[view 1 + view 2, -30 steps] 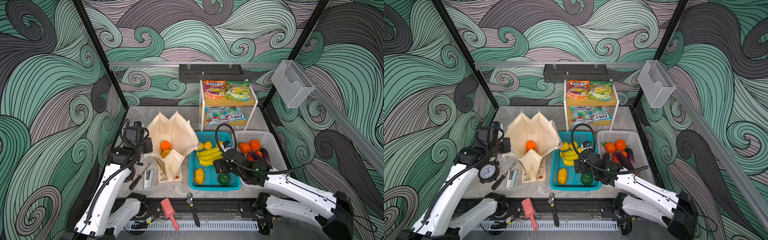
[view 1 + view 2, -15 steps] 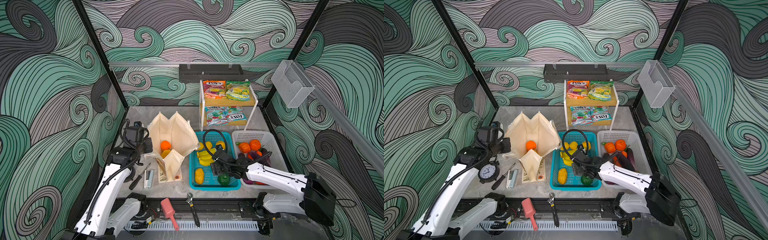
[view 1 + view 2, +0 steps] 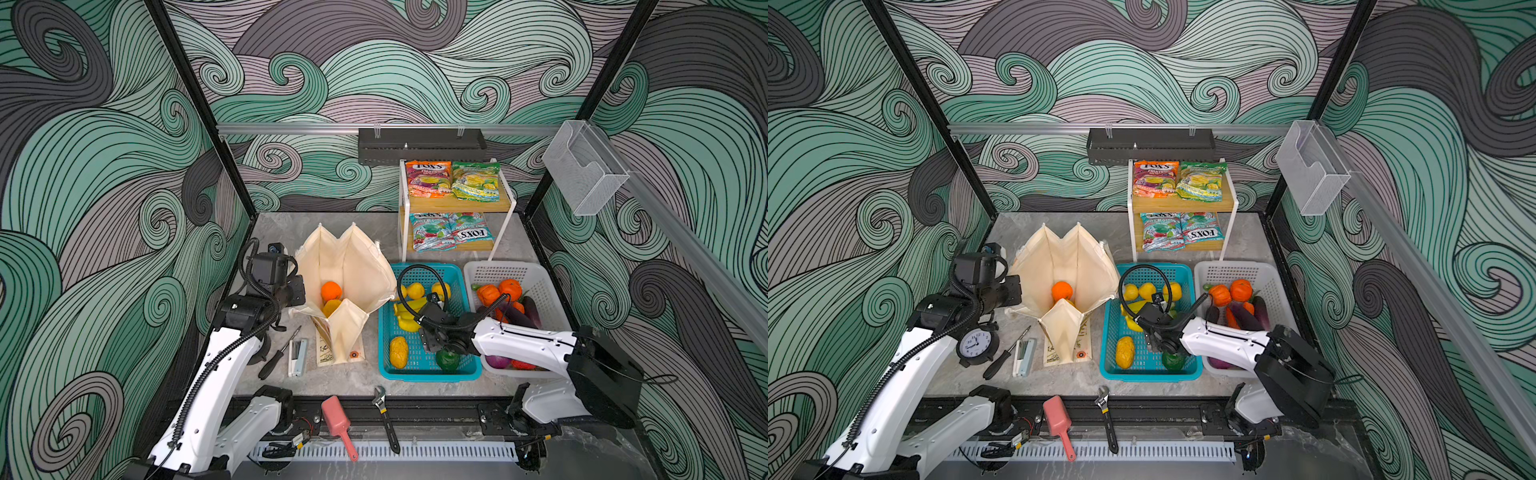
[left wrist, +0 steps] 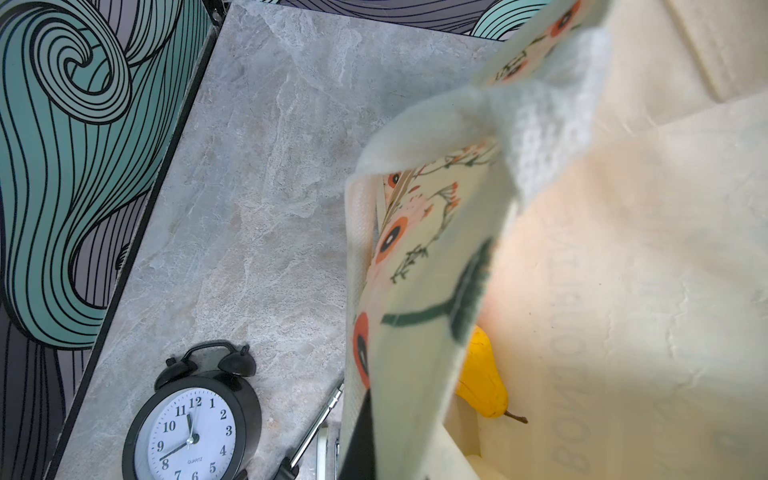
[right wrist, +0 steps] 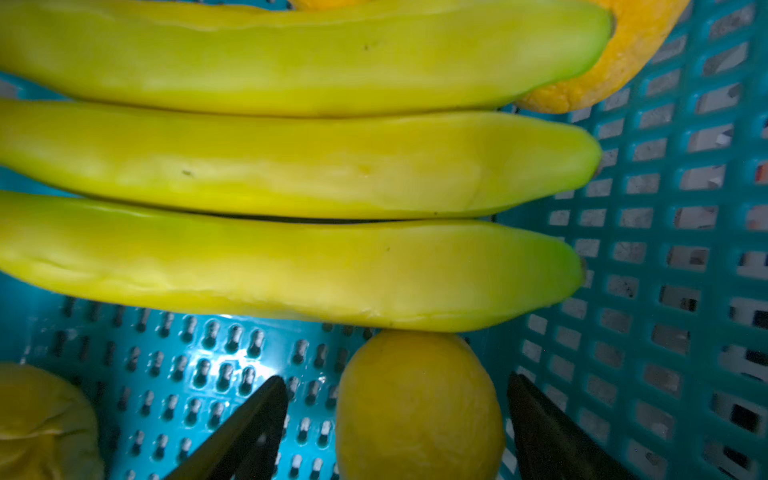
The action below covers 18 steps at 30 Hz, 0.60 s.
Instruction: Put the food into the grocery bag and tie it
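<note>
The right gripper (image 5: 395, 379) stood open low inside the teal basket (image 5: 665, 249). Its two dark fingers (image 5: 249, 424) flanked a lemon (image 5: 419, 411) without clamping it: basket floor showed between the fruit and one finger, and only a thin gap at the other. The lemon touched the nearest of three bananas (image 5: 291, 166) lying side by side, and a rough orange-yellow fruit (image 5: 615, 62) sat past the farthest banana. In a top view the same basket also held a bumpy yellow-orange fruit (image 3: 398, 352) and a green pepper (image 3: 446, 359) near its front wall. The white basket (image 3: 536, 278) of vegetables stood just beside it, on the right.

The left gripper (image 3: 296, 293) was clenched on the left rim of the grocery bag (image 3: 353, 266); the left wrist view showed the floral cloth folded against a dark finger (image 4: 359, 432). The bag stood on the grey table (image 3: 291, 232) between the left arm and the teal basket, its mouth gaping upward. An orange (image 3: 331, 290) and a yellow pear (image 4: 484, 382) lay inside it.

The orange-red FOX'S packet (image 3: 428, 178) and the green FOX'S packet (image 3: 476, 180) lay on the top shelf of the white rack (image 3: 509, 203) at the back, well apart from the bag. A black alarm clock (image 4: 191, 432) and a screwdriver (image 3: 278, 353) rested near the left arm.
</note>
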Each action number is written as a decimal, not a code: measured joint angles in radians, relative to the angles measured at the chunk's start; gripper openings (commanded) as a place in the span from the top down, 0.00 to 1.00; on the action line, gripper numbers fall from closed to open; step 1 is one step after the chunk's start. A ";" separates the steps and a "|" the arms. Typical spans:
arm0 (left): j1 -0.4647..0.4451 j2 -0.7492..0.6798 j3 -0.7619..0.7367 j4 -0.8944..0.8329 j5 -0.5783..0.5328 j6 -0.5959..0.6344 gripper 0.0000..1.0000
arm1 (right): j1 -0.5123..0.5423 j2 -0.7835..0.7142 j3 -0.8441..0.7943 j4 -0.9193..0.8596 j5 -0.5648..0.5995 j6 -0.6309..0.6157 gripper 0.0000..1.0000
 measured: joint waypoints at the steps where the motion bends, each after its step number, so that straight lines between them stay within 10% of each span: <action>1: 0.000 0.000 0.000 0.000 0.000 0.000 1.00 | 0.001 0.002 0.000 0.003 0.000 0.006 0.18; 18: 0.000 -0.005 -0.002 0.001 0.011 0.000 1.00 | 0.013 0.077 -0.003 0.077 -0.001 0.052 0.39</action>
